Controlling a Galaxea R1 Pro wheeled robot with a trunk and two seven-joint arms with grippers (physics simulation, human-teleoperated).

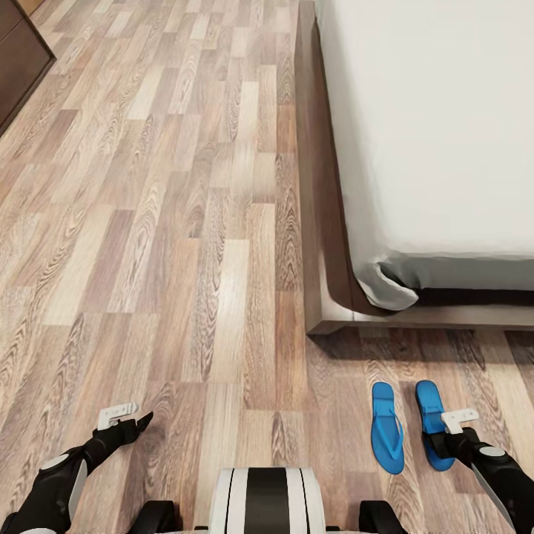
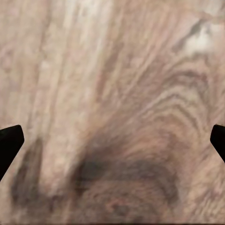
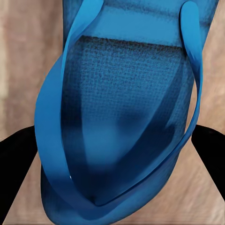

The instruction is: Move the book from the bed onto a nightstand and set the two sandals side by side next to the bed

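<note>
Two bright-blue sandals lie side by side on the wood floor just past the foot of the bed [image 1: 319, 222]. The left sandal [image 1: 386, 426] lies free. My right gripper [image 1: 443, 443] holds the toe end of the right sandal [image 1: 428, 400]. In the right wrist view the sandal [image 3: 117, 103] and its straps sit between my two wide-apart fingers [image 3: 18, 159], and this gripper is closed on the sandal. My left gripper [image 1: 141, 424] hangs open over bare floor, with nothing between its fingers [image 2: 9, 140]. The pale mattress [image 1: 445, 133] shows no book on the part in view.
The bed's dark wooden frame corner [image 1: 326, 322] juts out just beyond the sandals. A dark brown piece of furniture [image 1: 18, 59] stands at the far left. Wood-plank floor [image 1: 185, 222] stretches wide to the left of the bed.
</note>
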